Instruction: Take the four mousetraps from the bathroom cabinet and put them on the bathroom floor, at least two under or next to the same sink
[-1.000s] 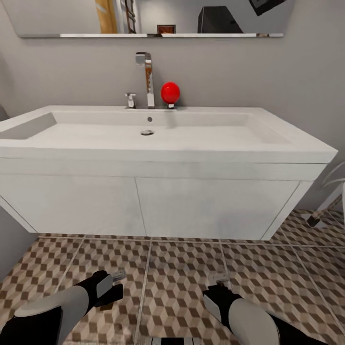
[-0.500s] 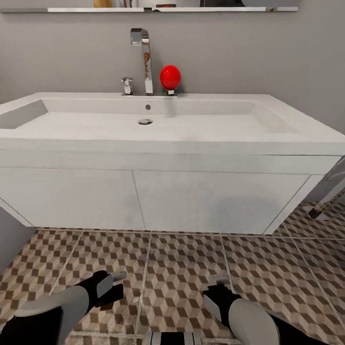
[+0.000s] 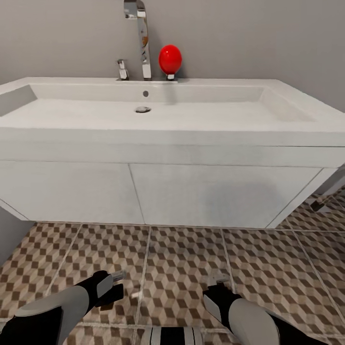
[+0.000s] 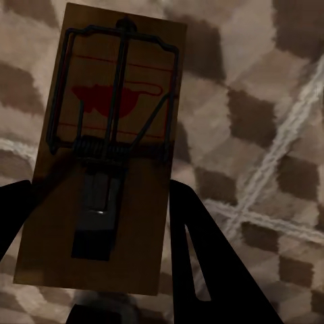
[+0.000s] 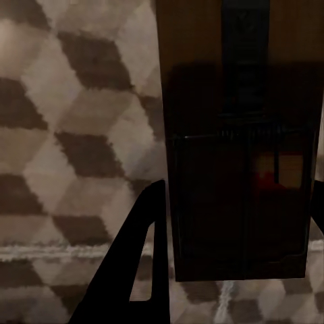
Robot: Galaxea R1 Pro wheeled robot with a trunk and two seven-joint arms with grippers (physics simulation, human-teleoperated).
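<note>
Before the sink (image 3: 158, 139), each arm's jaws grip a mousetrap: left mousetrap (image 4: 101, 155), right mousetrap (image 5: 236, 142), above the bathroom floor (image 3: 182, 268).

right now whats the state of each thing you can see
left gripper: shut on left mousetrap, held above the floor
right gripper: shut on right mousetrap, held above the floor
sink: basin empty, no water running from the tap
sink fronts: closed
red ball: resting on the sink ledge by the tap
</note>
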